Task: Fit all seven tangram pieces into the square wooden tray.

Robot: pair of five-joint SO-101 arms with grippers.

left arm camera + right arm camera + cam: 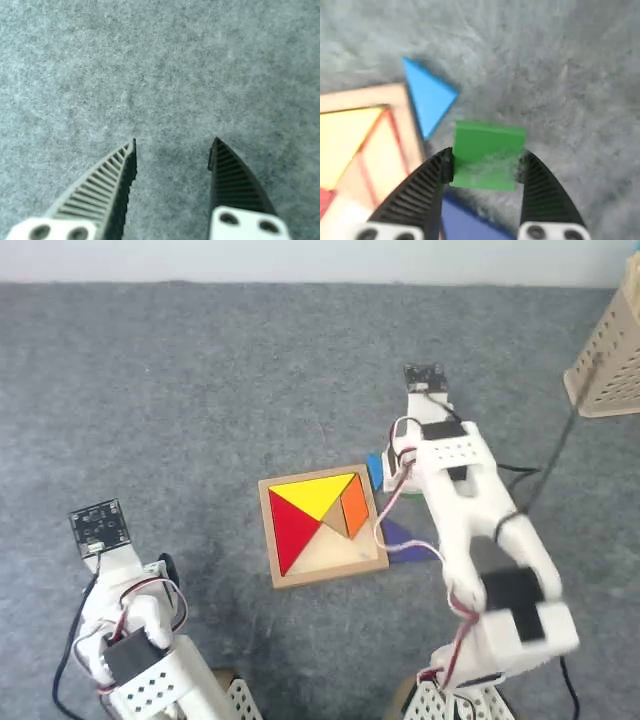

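Note:
The square wooden tray (330, 573) lies mid-table and holds a yellow triangle (315, 495), a red triangle (293, 528), an orange piece (356, 505) and a small brown triangle (335, 520). Its lower right part is bare wood. My right gripper (486, 151) hovers just off the tray's right side, shut on a green square (487, 145). A light blue triangle (430, 97) lies against the tray's rim (370, 95). A dark blue piece (465, 220) sits under the green square. My left gripper (172, 147) stands open over bare carpet at the front left.
Grey carpet covers the table. A beige perforated box (610, 350) stands at the far right edge, with a black cable (555, 455) of the right arm passing in front of it. The dark blue piece (405, 537) lies between the tray and the right arm.

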